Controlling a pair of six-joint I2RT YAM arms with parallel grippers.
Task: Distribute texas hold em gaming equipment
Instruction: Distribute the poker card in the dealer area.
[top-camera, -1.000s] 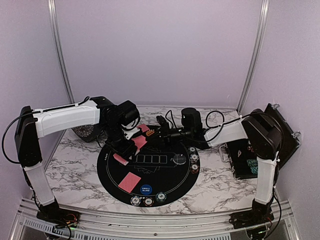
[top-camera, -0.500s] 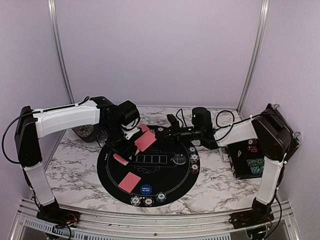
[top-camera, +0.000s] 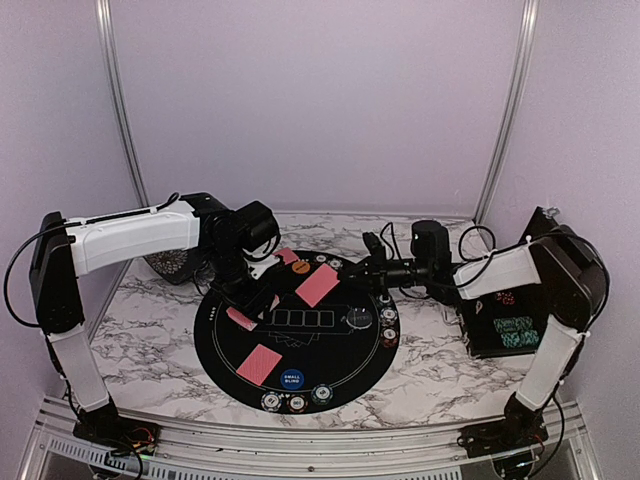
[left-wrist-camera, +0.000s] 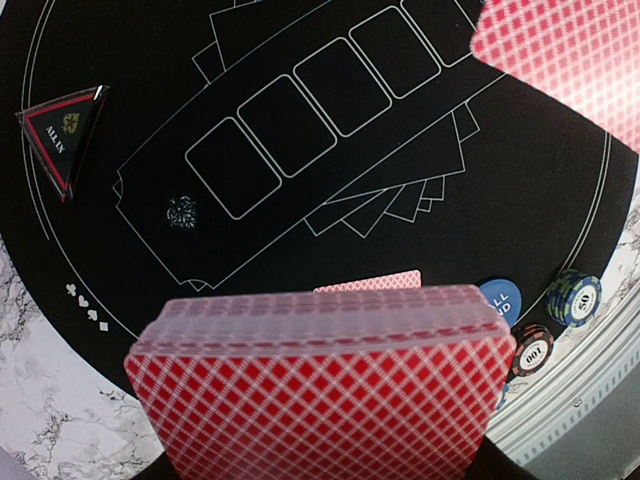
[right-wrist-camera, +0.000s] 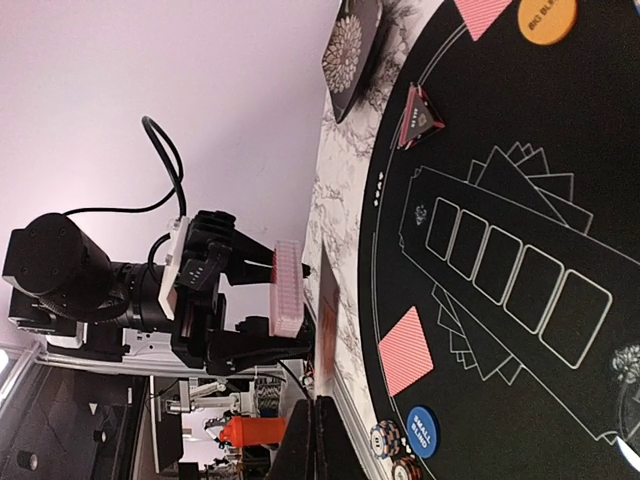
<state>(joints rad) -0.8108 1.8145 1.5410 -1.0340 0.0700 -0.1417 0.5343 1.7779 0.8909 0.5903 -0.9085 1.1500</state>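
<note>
Deck (left-wrist-camera: 320, 400) near mat's (top-camera: 345, 365) left rim; card (top-camera: 318, 285) (aloft) over far half.

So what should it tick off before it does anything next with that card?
1. Right tool shut on the held card: ok.
2. Held card has its red back facing up: ok.
3. Left tool gripping the deck: ok.
4. Near card lies flat beside the small blind button: ok.
5. Far card lies beside the big blind button: ok.
6. How high the held card hangs over the mat: cannot tell.
</note>
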